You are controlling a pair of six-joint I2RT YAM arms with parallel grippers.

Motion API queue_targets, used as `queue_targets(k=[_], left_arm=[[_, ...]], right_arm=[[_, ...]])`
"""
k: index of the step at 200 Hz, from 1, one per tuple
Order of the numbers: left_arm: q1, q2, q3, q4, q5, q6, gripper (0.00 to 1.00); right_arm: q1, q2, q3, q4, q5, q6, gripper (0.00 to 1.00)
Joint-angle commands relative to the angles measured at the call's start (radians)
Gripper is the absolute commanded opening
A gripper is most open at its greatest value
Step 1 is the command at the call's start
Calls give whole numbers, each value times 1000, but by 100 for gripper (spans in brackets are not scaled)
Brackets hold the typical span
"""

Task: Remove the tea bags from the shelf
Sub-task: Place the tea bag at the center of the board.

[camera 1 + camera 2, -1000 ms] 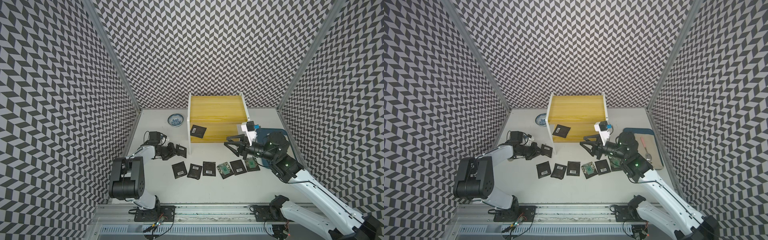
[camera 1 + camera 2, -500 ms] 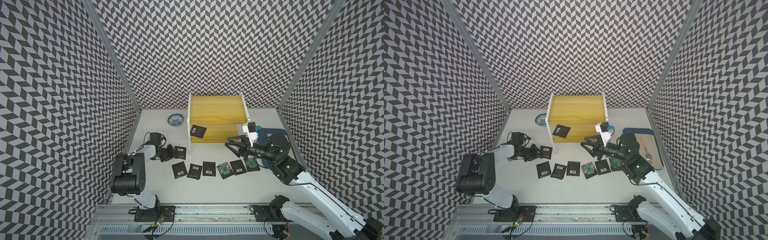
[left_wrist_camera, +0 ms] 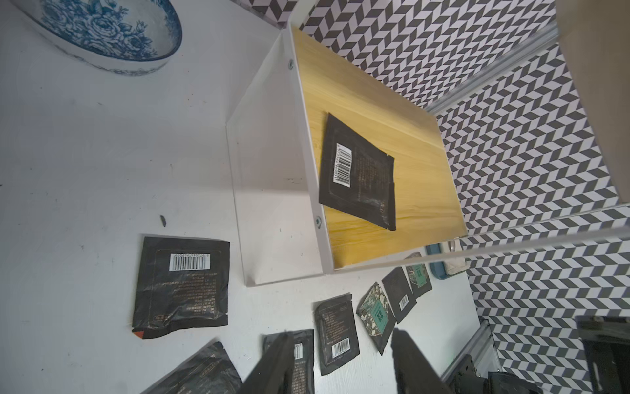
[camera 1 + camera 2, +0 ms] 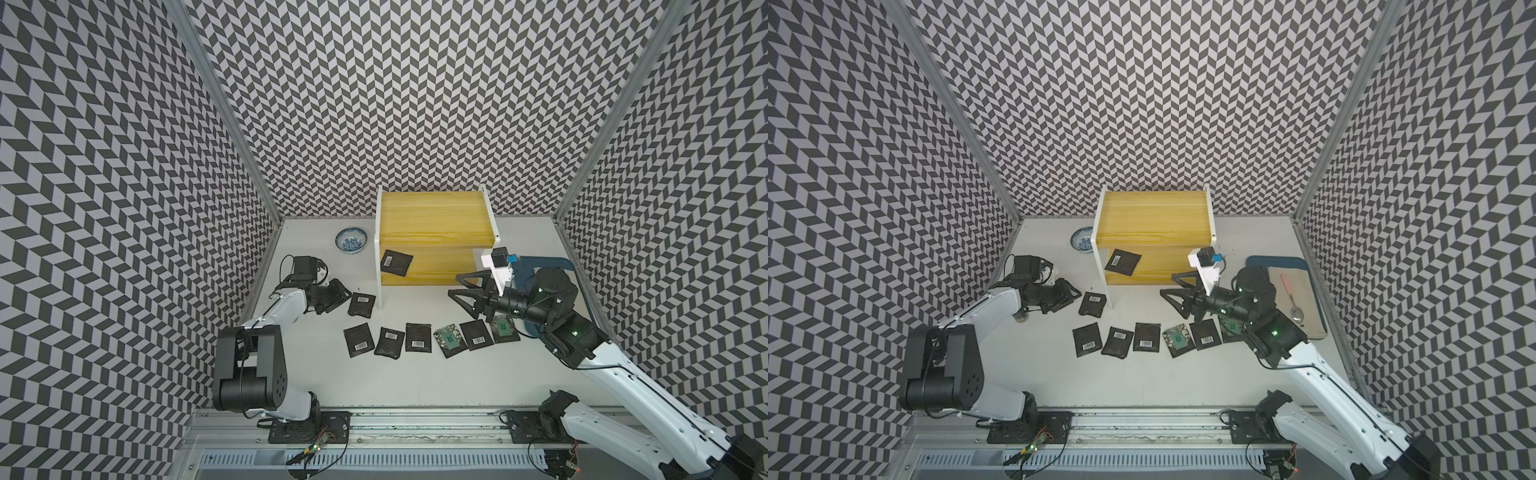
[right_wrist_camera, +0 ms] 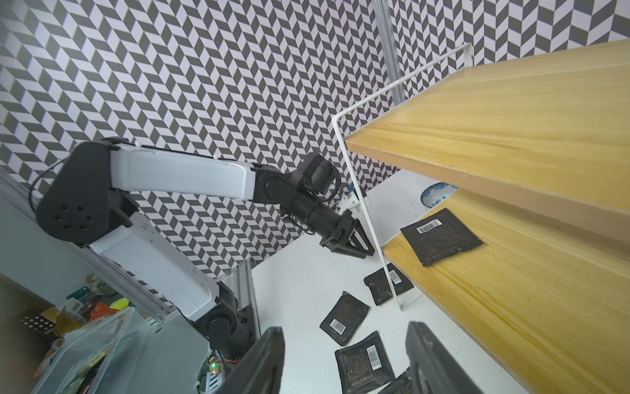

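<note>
shelf (image 4: 432,216) boards yellow wood, visible grain, soft satin sheen, its frame (image 3: 304,143) smooth white painted metal by the look, tea bags (image 3: 180,283) past the left fingers (image 3: 272,365) crinkly black foil with paper barcode labels, bowl (image 3: 102,30) glossy glazed ceramic, tabletop (image 4: 415,382) matt white, scuffed

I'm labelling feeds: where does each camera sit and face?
Top views: high at the front, looking down on the shelf; left arm and right arm show.
Left wrist: on the left arm, facing the shelved tea bag; tips of the left hand show.
Right wrist: on the right arm, facing the shelf and left arm; tips of the right hand show.
Shared: all show that tea bag.
</note>
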Motion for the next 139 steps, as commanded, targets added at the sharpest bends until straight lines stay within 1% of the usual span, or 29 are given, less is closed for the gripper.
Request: queue_targets(k=[1,21,41,45,68,77,99,139], left_arm=[[-2,-76,18,-31,32,-7,43],[-48,-148,23,-36,49,7,45],[-102,-224,27,-40,60,18,47],[-108,-239,27,-43,67,21,49],[-115,-317,21,-37,133,35,49],[-119,-343,19,-39,141,42,49],[-125,-390,18,-57,150,51,50],[-125,-448,5,-41,208,51,50]], right_arm=[[38,-13,3,-12,63,-99,64],[73,-7,-2,-11,80,-147,65],[139,1,-10,-15,165,-220,67],[154,1,-13,-13,184,-237,68],[223,5,-30,4,275,-319,70],[241,10,-31,7,300,-342,70],[251,30,-36,19,332,-368,70],[285,56,-40,35,392,-408,70]])
